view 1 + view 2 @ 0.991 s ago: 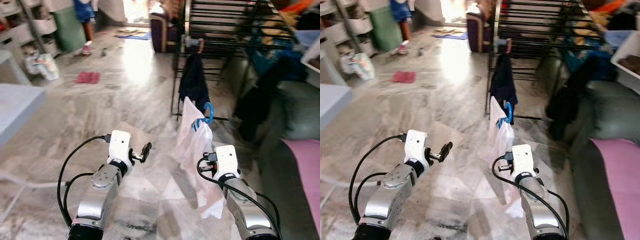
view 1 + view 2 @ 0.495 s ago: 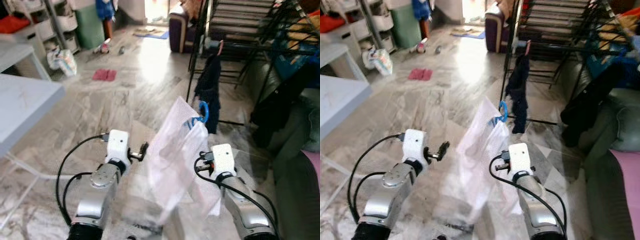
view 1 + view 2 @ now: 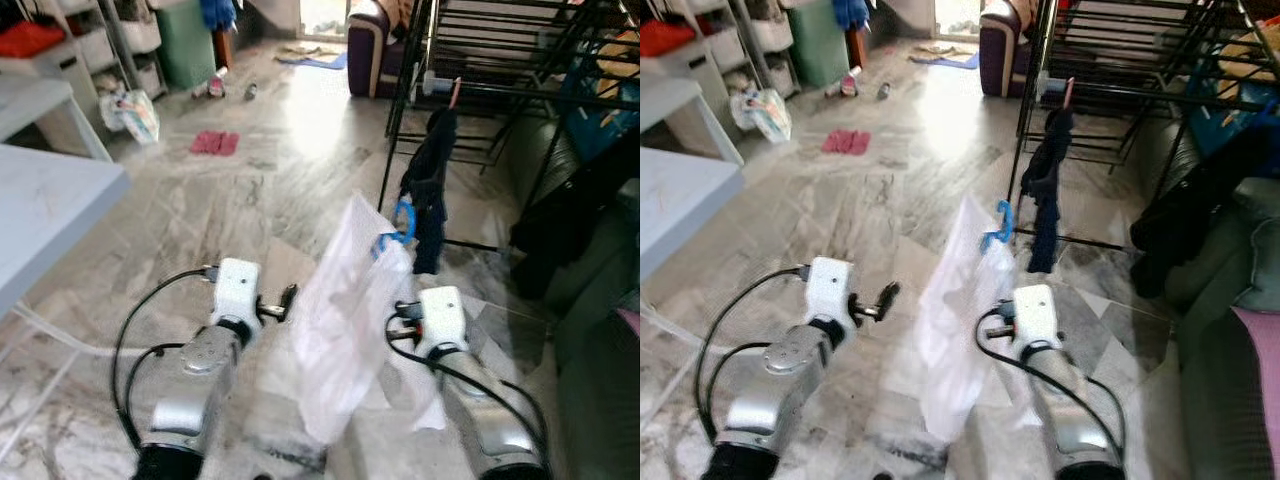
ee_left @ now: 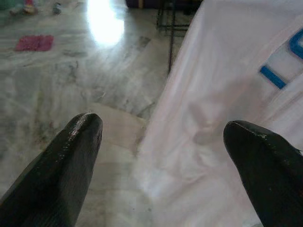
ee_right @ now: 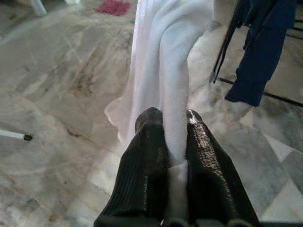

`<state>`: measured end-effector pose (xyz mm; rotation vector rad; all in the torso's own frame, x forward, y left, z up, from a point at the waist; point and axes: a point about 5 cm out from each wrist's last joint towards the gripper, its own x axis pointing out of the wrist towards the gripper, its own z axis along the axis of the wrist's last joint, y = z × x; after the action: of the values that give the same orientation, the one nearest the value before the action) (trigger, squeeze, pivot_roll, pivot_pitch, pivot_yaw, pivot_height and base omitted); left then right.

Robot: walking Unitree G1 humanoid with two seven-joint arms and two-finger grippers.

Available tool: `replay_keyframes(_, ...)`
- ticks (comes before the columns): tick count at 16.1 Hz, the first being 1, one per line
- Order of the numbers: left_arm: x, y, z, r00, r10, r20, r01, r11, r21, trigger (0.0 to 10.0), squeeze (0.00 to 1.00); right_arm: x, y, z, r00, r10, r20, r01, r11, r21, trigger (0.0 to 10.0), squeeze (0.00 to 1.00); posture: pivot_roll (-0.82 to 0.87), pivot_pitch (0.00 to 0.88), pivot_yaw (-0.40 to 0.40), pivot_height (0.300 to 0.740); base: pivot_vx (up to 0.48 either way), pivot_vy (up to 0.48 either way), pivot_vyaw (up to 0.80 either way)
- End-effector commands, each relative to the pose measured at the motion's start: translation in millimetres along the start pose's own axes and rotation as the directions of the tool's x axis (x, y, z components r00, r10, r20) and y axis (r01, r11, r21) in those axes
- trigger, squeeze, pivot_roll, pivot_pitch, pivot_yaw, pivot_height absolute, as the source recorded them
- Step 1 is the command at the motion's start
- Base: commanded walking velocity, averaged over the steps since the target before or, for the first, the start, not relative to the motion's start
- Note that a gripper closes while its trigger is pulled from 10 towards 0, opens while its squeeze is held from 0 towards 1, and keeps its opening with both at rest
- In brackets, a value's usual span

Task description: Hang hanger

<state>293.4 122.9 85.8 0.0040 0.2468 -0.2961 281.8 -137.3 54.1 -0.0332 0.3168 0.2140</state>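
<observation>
Grey-white marble floor (image 3: 250, 190) is catching glare at upper centre. One black drying rack (image 3: 500, 60) is standing upper right, with one dark garment (image 3: 432, 180) hanging off it. One grey table (image 3: 40, 200) is sitting at left edge, one pink cloth (image 3: 214, 143) lying on the floor upper left. Right gripper (image 5: 170, 127) is clenching a fold of the one white garment (image 3: 345, 310), centre frame, which is hanging on one blue hanger (image 3: 400, 225). Left gripper (image 4: 165, 142) is spread wide, empty, just beside the fabric.
</observation>
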Motion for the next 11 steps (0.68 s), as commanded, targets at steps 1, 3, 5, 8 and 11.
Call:
replay_keyframes(1,0.9,-5.7,0.8,1.0,-0.017,0.004,0.017,1.0,0.001,10.0,0.0,1.3,-5.6,18.5,0.997,-0.005,0.08,0.006,1.0,-0.021,10.0,0.0,-0.01,0.0,-0.031,0.74,0.0,-0.356,0.0)
replay_keyframes(3,1.6,-6.1,0.8,1.0,-0.02,0.004,0.02,1.0,0.002,10.0,0.0,1.9,-5.0,18.6,0.997,0.002,0.079,0.0,1.0,-0.022,10.0,0.0,-0.01,0.0,-0.033,0.74,0.0,-0.352,0.0)
replay_keyframes(5,2.2,-6.8,0.8,1.0,-0.024,0.005,0.024,1.0,0.002,10.0,0.0,2.3,-4.8,18.6,0.997,0.007,0.079,-0.005,1.0,-0.022,10.0,0.0,-0.01,0.0,-0.034,0.74,0.0,-0.352,0.0)
replay_keyframes(8,2.7,-7.4,0.7,1.0,-0.024,0.005,0.024,1.0,0.001,10.0,0.0,2.8,-4.9,18.6,0.997,0.015,0.076,-0.013,1.0,-0.022,10.0,0.0,-0.01,0.0,-0.034,0.74,0.0,-0.355,0.0)
replay_keyframes(11,3.5,-7.5,1.7,1.0,-0.023,0.006,0.023,1.0,0.001,10.0,0.0,3.5,-3.9,18.5,0.997,0.023,0.069,-0.021,1.0,-0.021,10.0,0.0,-0.01,0.0,-0.036,0.74,0.0,-0.344,0.0)
